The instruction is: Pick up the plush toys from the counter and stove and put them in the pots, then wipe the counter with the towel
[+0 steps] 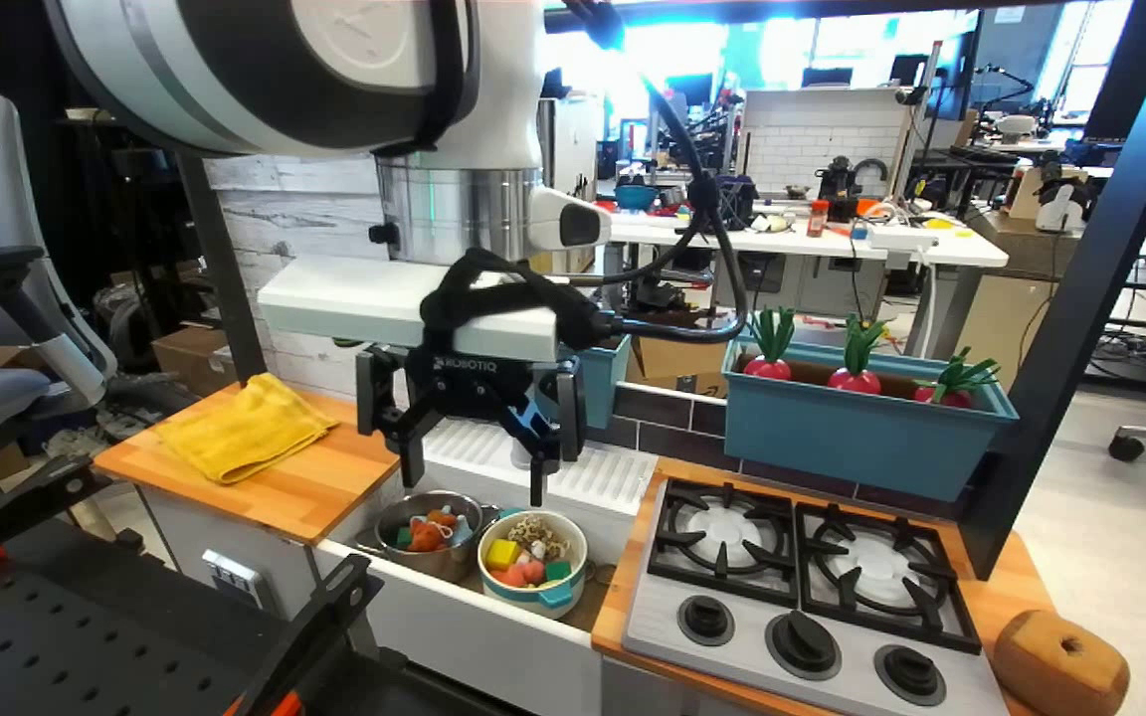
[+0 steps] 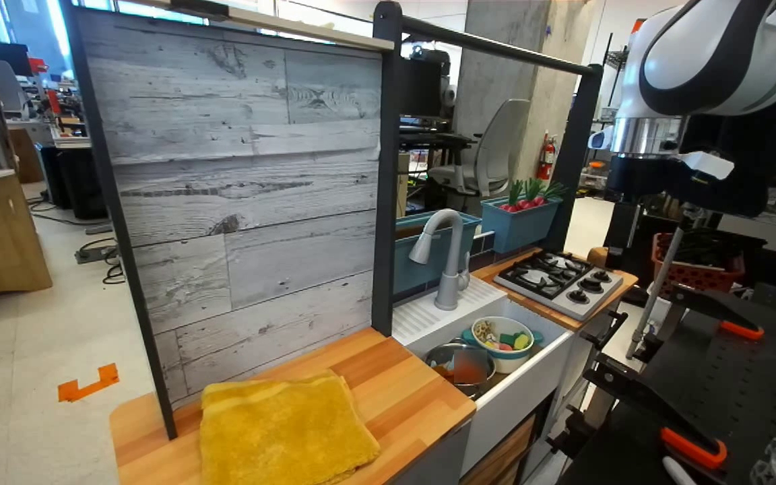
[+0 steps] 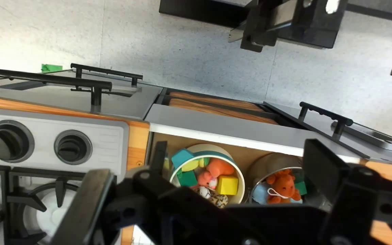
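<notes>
Yellow towel (image 1: 247, 436) on wooden counter (image 1: 359, 459). Plush toys (image 3: 283, 185) sit in white pot (image 3: 212, 148) and metal pot (image 3: 271, 165). Gripper (image 1: 475, 477) raised, jaws spread wide.

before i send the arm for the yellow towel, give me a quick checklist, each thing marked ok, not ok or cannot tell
1. Claw open: ok, jaws spread, holding nothing.
2. Claw at the towel: not ok, well apart from it.
3. Towel on the counter: ok.
4. Orange toy inside the metal pot: ok.
5. Spotted toy inside the white pot: ok.
6. Counter clean under the towel: cannot tell, covered.
</notes>
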### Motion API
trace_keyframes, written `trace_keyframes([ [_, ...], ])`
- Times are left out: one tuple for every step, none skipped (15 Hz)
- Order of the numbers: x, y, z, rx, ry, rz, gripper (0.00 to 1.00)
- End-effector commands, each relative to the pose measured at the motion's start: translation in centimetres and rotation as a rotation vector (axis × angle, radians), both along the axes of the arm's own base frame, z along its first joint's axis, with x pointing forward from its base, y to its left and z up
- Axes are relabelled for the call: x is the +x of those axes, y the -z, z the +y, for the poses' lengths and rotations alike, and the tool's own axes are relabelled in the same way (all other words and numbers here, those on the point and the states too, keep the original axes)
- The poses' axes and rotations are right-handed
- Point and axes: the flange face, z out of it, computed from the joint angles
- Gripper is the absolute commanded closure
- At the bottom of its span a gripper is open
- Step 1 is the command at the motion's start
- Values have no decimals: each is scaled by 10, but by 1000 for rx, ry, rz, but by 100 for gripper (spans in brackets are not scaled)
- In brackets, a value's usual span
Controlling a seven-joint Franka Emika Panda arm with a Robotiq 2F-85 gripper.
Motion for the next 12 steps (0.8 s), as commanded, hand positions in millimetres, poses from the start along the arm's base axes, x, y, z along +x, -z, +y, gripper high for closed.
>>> trace_keyframes([
  [16,12,58,77,-48,-42,0],
  [19,16,88,107,-74,-45,0],
  [25,18,121,143,-97,-59,0],
  [32,18,151,178,-118,-98,0],
  [41,18,183,213,-127,-116,0],
  [49,21,215,232,-137,-122,0],
  [58,28,243,247,-143,-136,0],
  [69,34,267,264,-138,-159,0],
  [80,41,285,284,-118,-179,0],
  [82,43,296,288,-124,-169,0],
  [64,28,285,259,-152,-154,0],
  [70,35,298,271,-150,-153,0],
])
